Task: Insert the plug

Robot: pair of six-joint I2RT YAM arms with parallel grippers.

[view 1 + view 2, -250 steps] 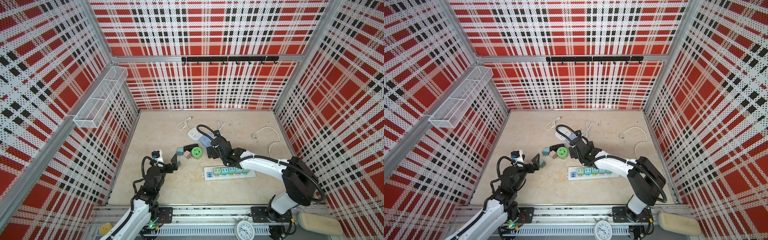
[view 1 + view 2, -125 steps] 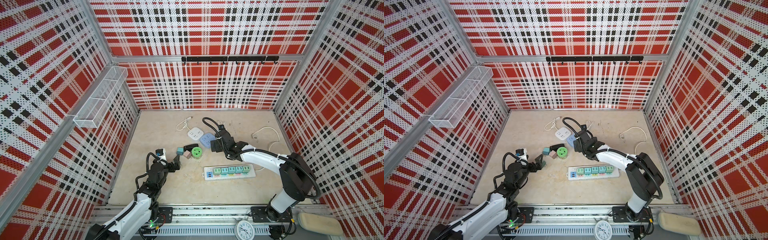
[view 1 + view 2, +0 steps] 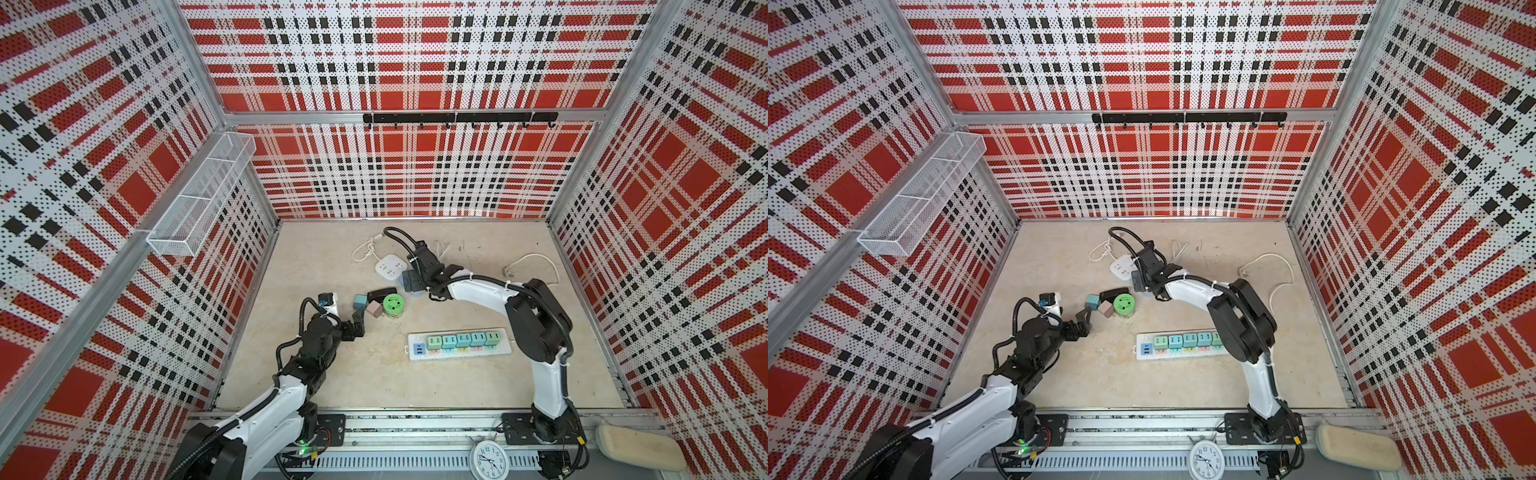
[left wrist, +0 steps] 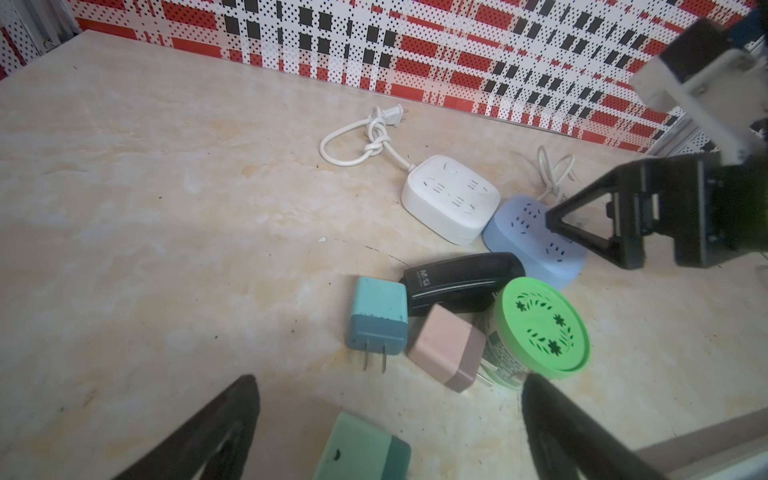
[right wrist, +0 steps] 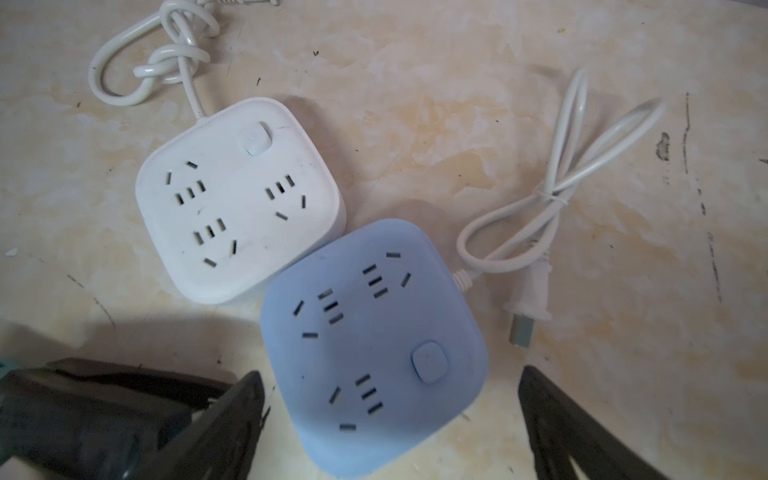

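1. Left hand (image 4: 390,378) is spread wide over the mottled beige counter (image 4: 166,208). The boxy teal plug (image 4: 377,320), with two flat metal prongs, lies just ahead, beside a pink plug (image 4: 446,347).
2. Right hand (image 5: 390,372) gapes wide above a smooth, round-cornered blue socket block (image 5: 374,316), which touches a white socket block (image 5: 237,199).
3. A mint block (image 4: 361,449) between the left fingers is cut off by the frame edge; contact unclear.

The left gripper (image 4: 390,380) and the right gripper (image 5: 390,374) both hang low on bent white arms (image 3: 478,291), black fingers (image 5: 232,415) spread wide.
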